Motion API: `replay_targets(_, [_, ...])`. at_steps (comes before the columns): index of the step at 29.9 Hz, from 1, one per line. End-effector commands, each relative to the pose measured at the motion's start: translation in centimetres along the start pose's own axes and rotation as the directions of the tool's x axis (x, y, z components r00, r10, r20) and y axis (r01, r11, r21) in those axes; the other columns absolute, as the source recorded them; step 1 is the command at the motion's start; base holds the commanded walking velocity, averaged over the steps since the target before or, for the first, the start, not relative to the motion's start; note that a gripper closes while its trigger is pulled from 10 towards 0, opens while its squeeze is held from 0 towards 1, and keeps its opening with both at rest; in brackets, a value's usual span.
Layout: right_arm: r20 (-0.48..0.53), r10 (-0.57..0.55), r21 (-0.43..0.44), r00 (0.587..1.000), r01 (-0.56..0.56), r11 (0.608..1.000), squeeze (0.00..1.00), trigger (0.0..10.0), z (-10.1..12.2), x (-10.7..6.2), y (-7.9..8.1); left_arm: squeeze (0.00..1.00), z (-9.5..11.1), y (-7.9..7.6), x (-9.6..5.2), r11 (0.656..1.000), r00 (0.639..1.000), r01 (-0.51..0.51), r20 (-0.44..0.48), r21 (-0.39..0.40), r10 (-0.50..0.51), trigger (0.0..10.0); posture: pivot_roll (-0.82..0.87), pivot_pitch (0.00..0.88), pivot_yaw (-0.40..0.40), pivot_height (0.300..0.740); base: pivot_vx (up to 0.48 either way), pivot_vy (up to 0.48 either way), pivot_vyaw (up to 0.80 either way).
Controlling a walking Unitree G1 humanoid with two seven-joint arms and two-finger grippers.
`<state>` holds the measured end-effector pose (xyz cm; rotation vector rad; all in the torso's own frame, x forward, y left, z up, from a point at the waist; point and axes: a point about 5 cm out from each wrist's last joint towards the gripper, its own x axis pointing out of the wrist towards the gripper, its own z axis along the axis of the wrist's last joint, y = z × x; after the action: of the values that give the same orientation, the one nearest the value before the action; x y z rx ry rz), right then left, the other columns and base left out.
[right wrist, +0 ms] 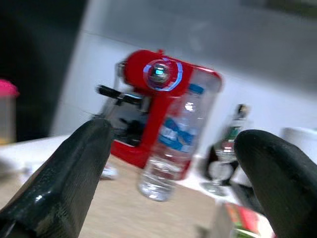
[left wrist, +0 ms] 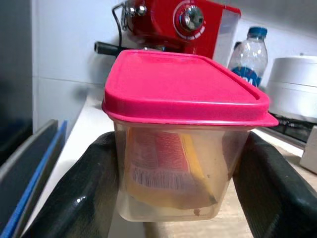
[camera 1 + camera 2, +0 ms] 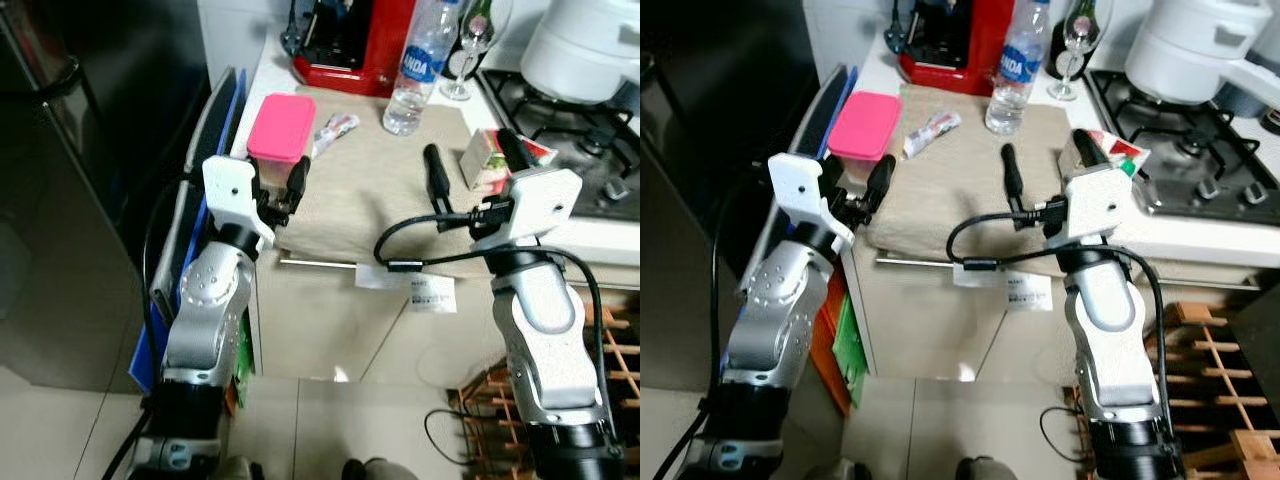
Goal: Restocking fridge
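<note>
A clear container with a pink lid (image 3: 281,127) hangs at the left end of the counter, above a beige cloth (image 3: 370,190). It holds a red and yellow packet (image 2: 163,168). My left gripper (image 3: 276,190) is shut on the container, one black finger (image 2: 84,193) pressed to each side wall. My right gripper (image 3: 472,166) hovers open over the right part of the cloth, above a small red and green carton (image 3: 482,160). In the right wrist view its fingers (image 1: 74,173) point toward a water bottle (image 1: 171,148).
The dark fridge (image 3: 60,200) stands to the left of the counter. At the back are a red coffee machine (image 3: 350,40), the water bottle (image 3: 418,65), a wine glass (image 3: 470,45) and a sachet (image 3: 335,130). A gas hob (image 3: 575,125) with a white cooker (image 3: 590,45) lies right; a wooden rack (image 3: 615,350) sits below.
</note>
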<state>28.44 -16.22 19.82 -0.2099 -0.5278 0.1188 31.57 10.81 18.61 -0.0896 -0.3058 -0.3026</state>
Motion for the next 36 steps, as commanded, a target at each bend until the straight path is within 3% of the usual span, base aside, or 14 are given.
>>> replay_targets(1, [-0.035,-0.075,-0.107,0.997,0.071,0.992,0.0,10.0,-1.2,-0.7,-1.2,0.0,1.0,-0.2,0.3,1.0,0.998,-0.022,0.057,0.014,0.021,10.0,-0.08,0.0,-0.026,0.74,0.0,0.0,0.0])
replay_targets(6, [-0.021,-0.136,-0.103,0.991,0.133,0.986,0.0,10.0,-1.1,-0.3,-1.7,0.0,2.2,-0.1,0.8,0.997,0.994,-0.022,0.11,0.07,0.015,10.0,-0.09,0.0,-0.016,0.74,0.0,0.0,0.0])
replay_targets(11, [-0.03,-0.194,-0.093,0.981,0.191,0.977,0.0,10.0,-1.5,0.0,-2.3,0.0,1.7,-0.3,1.4,0.994,0.997,-0.019,0.071,0.107,0.011,10.0,-0.1,0.0,-0.008,0.74,-0.086,0.0,0.0])
replay_targets(14, [-0.054,-0.222,-0.044,0.973,0.22,0.974,0.0,10.0,-1.7,0.2,-2.6,0.0,1.4,-0.5,1.7,0.995,0.998,-0.025,0.056,0.102,0.019,10.0,-0.11,0.0,-0.005,0.74,-0.467,0.0,0.0])
replay_targets(23, [-0.103,-0.169,0.086,0.98,0.178,0.98,0.0,10.0,-1.9,0.6,-1.6,0.0,1.0,-0.7,1.7,0.994,0.999,-0.019,0.04,0.106,0.015,10.0,-0.12,0.0,-0.009,0.74,-0.472,0.0,0.0])
replay_targets(36, [-0.121,-0.137,0.114,0.983,0.151,0.982,0.0,10.0,-2.0,0.8,-1.2,0.0,0.5,-1.0,1.7,0.995,1.0,-0.004,0.024,0.103,0.002,10.0,-0.12,0.0,-0.012,0.74,-0.472,0.0,0.0])
